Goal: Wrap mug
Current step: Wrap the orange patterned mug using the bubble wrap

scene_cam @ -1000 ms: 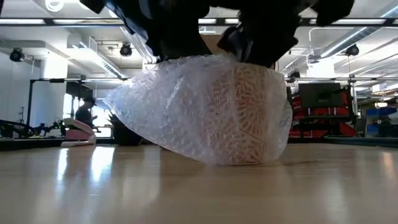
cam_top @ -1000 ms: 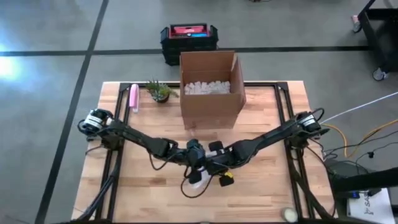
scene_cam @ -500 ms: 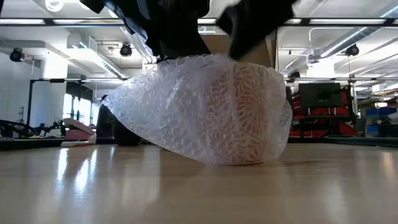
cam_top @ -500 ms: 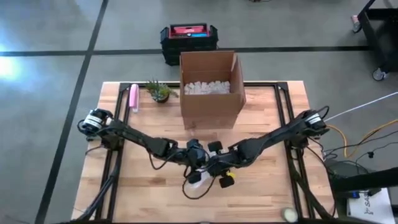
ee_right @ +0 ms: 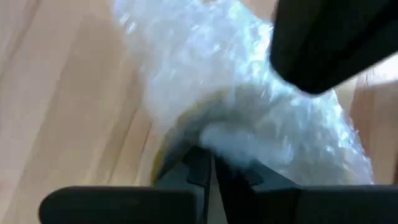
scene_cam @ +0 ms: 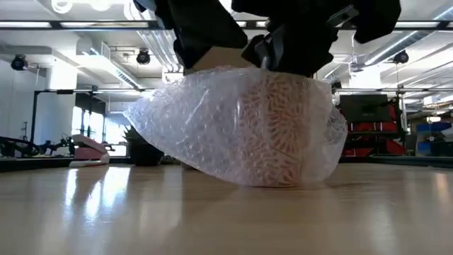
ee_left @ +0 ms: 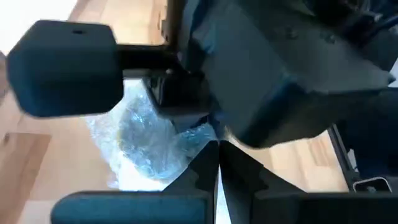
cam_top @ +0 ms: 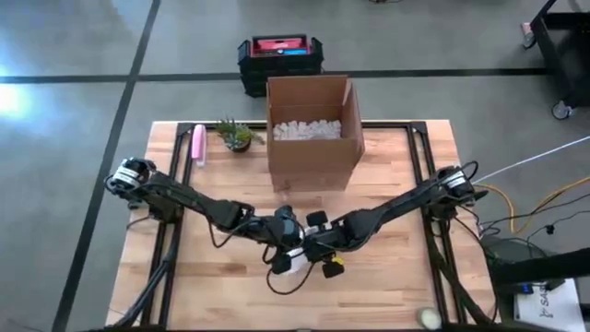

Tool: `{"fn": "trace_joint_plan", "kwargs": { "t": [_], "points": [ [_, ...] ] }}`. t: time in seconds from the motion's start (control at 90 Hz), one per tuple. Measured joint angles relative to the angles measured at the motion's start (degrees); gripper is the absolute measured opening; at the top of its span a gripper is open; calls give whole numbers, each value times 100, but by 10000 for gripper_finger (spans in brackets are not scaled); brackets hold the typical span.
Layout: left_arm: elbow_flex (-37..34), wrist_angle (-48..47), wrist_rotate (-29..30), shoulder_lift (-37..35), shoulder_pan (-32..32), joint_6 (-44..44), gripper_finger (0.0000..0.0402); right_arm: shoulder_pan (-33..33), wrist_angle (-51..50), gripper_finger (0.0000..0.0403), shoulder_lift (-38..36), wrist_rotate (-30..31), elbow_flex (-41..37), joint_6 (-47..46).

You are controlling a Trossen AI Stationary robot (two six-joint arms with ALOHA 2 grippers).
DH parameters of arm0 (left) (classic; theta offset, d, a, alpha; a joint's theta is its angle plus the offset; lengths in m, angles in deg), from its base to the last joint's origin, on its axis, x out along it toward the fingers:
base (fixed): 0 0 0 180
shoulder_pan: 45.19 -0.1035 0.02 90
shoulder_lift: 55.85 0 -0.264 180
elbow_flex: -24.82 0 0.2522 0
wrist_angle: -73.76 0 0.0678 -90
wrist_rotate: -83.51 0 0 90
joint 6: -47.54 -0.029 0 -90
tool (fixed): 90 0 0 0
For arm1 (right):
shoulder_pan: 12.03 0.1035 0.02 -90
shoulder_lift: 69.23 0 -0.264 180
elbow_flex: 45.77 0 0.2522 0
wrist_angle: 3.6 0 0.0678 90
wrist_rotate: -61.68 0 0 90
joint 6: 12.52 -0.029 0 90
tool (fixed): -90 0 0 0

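A mug with a red-and-white pattern stands on the wooden table, covered in clear bubble wrap. In the high view the bundle lies at the table's middle, toward the near edge. Both grippers meet on top of it. My left gripper is shut, with wrap at its tips. My right gripper is shut on the wrap. The arms hide the top of the bundle in the low view. My left gripper comes down on the bundle from above and from the table's left, its shut tips at a bunched edge of the wrap. The right arm's gripper stands in front of the place of contact. My right gripper pinches gathered wrap on top of the mug between its two fingers, slanting down from the table's right. The wrapped mug stays on the table, and the wrap bulges loosely around it.
An open cardboard box with white packing filler stands at the far middle. A small potted plant and a pink object sit at the far left. A black-and-red crate is on the floor beyond.
My left gripper has shifted a little toward the table's left over the bundle, and my right gripper has worked on top of it. The wrap has been drawn in on one side and now bulges out on the other; the mug has stayed on the table.
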Motion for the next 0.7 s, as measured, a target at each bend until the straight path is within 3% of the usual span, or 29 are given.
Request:
{"fn": "trace_joint_plan", "kwargs": {
  "t": [0.133, 0.267, 0.411, 0.7],
  "points": [
    [-151, 10, 467, 108, -35, 43, 0, 14, -515, 8, -368, -15, 271, -33],
    [-177, 43, 517, 249, -54, 147, 0, -3, -980, 8, -620, 67, 366, -111],
    [-177, 139, 513, 287, -54, 159, 0, -41, -895, 8, -784, 597, 280, -71],
    [-179, 169, 498, 286, -55, 159, 0, -226, -780, 8, 33, 628, 91, 115]
  ]
}}
